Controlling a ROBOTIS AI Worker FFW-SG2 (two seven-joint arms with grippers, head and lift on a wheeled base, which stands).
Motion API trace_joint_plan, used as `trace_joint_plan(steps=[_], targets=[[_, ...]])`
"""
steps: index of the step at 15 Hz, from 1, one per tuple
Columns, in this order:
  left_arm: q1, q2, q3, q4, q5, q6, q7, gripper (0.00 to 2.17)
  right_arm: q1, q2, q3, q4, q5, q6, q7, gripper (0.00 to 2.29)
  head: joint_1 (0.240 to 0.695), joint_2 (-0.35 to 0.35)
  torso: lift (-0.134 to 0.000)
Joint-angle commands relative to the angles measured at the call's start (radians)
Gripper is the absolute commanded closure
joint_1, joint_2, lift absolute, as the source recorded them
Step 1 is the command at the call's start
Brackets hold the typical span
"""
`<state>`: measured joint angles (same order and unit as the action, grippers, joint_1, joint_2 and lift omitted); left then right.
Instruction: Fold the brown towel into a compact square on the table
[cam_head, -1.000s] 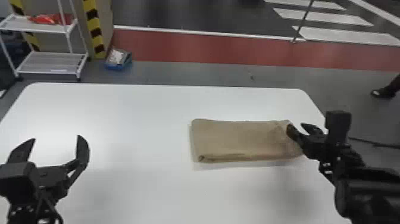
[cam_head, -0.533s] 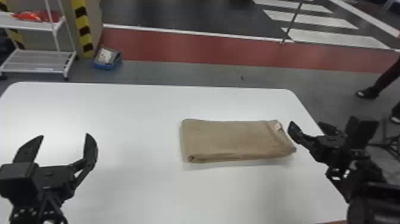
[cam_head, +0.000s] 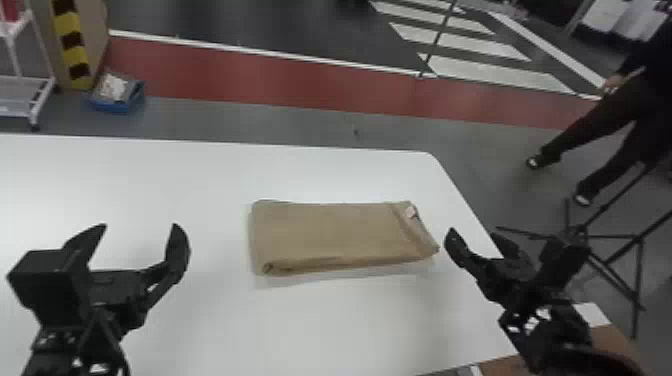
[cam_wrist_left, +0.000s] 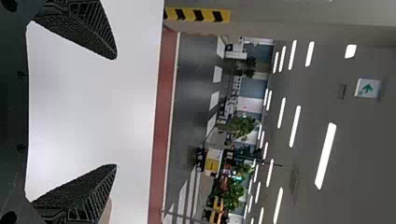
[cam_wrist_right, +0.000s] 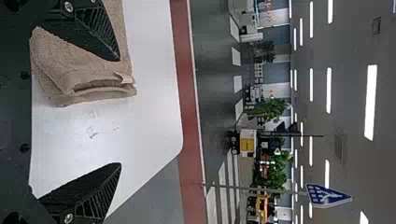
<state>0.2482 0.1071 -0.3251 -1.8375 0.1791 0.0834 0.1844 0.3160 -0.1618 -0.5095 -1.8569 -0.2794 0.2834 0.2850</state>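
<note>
Brown towel (cam_head: 330, 232) folded oblong on the bench (cam_head: 350, 320)
Blue bin (cam_head: 111, 106) holding something pale; towel's long axis left-to-right; left gripper (cam_head: 140, 226), right gripper (cam_head: 476, 234) both empty, fingers apart

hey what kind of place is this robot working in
Probably a large indoor hall, perhaps a robot test or demo space: a crosswalk painted on the floor, a blue road sign on a pole, and rows of ceiling lights.
</note>
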Motion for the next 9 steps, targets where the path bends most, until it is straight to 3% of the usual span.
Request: trace_joint_plan(steps=[1,5,9], targets=[[-0.096,-0.018,-0.064,0.084,0.074,0.057,-0.02,0.07,0.049,0.024,-0.011,0.001,-0.05,-0.078,0.008,0.09,0.695,-0.35,-0.118],[-0.296,-0.11,-0.155,0.36,0.082,0.063,-0.033,0.16,0.101,0.042,-0.023,0.001,-0.104,-0.128,0.02,0.1,0.695,-0.35,-0.118],[-0.356,-0.11,-0.166,0.445,0.088,0.164,-0.089,0.22,0.11,0.047,-0.024,0.01,-0.104,-0.149,0.022,0.1,0.695,-0.35,-0.118]])
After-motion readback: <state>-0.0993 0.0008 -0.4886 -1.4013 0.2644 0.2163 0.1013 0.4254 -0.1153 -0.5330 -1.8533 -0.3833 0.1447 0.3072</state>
